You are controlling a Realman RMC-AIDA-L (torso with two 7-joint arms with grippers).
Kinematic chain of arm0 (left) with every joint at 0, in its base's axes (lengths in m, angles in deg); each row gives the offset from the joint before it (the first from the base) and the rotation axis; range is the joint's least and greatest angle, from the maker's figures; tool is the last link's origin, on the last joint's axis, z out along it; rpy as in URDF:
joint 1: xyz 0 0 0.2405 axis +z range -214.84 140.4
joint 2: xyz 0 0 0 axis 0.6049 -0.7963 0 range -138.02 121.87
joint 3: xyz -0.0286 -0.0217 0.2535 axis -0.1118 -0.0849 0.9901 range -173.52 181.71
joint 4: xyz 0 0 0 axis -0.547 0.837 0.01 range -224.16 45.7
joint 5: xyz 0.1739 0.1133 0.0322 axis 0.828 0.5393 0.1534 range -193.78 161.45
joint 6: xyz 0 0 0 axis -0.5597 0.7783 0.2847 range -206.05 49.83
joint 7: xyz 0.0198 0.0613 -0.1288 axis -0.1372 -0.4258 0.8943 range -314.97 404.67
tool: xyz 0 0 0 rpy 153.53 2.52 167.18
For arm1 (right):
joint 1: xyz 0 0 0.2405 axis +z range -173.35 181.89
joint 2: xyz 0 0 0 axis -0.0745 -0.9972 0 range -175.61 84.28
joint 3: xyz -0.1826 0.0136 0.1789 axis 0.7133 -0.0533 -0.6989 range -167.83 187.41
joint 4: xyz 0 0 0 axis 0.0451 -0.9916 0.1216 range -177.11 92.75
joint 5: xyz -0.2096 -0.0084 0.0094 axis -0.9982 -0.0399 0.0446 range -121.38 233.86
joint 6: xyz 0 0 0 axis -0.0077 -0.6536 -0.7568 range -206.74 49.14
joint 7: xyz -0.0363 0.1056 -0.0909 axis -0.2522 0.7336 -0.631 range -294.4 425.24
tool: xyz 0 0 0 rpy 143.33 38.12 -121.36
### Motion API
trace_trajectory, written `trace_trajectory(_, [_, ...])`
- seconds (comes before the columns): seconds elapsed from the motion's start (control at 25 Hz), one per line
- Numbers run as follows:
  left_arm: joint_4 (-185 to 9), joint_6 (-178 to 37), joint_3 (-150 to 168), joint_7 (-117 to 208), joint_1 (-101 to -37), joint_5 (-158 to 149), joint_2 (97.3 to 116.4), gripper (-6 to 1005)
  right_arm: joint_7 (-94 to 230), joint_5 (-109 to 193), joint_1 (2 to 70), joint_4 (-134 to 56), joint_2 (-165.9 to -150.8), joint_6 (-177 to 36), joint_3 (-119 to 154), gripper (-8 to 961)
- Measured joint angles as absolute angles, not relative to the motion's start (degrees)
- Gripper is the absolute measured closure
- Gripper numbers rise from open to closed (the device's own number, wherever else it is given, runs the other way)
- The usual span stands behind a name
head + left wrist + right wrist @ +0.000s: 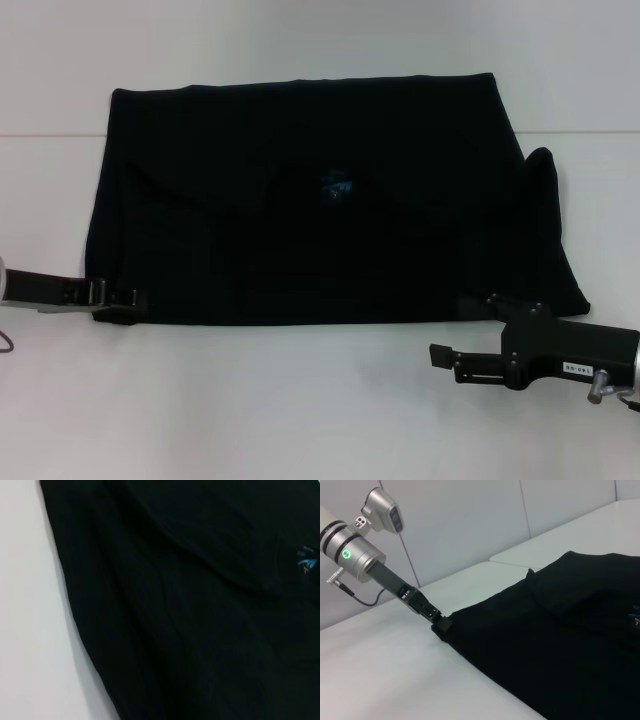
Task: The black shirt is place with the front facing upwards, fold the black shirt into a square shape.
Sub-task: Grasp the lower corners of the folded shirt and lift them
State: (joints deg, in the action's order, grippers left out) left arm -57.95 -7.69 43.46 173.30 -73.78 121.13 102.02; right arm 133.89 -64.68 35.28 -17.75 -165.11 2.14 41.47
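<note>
The black shirt (320, 200) lies flat on the white table as a wide rectangle, with a small blue mark (337, 187) near its middle. Small lettering shows on my right gripper. One rounded bit of cloth sticks out at the right edge (540, 165). My left gripper (122, 300) is low at the shirt's near left corner, closing on the cloth there; the right wrist view shows its tip (442, 625) on that corner. My right gripper (447, 357) hovers over bare table just in front of the near right corner, open and holding nothing. Dark cloth (200, 605) fills the left wrist view.
The white table (300, 400) extends in front of the shirt and to both sides. A seam between two tabletops (60, 135) runs behind the shirt. A pale panelled wall (470, 520) stands beyond the table's left side.
</note>
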Motion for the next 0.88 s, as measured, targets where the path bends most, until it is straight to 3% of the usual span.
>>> trace_trajectory(0.36, [-57.8,-7.7,43.4,173.0,-73.8,121.2,102.05,810,134.9,-64.5,35.1,-17.5,-165.0,2.4,41.1,12])
trace_trajectory(0.52, [-57.8,-7.7,43.3,172.9,-73.8,121.1,102.05,893,142.6,-64.5,35.0,-15.6,-164.03,2.3,41.0,12])
trace_trajectory(0.72, [-57.9,-7.3,43.3,172.6,-73.8,120.9,102.05,996,167.1,-68.2,35.7,-6.4,-161.29,-1.3,41.9,12])
trace_trajectory(0.88, [-57.9,-7.1,43.3,172.2,-73.8,120.7,101.97,996,190.3,-78.6,38.7,0.5,-157.49,-1.8,43.0,12])
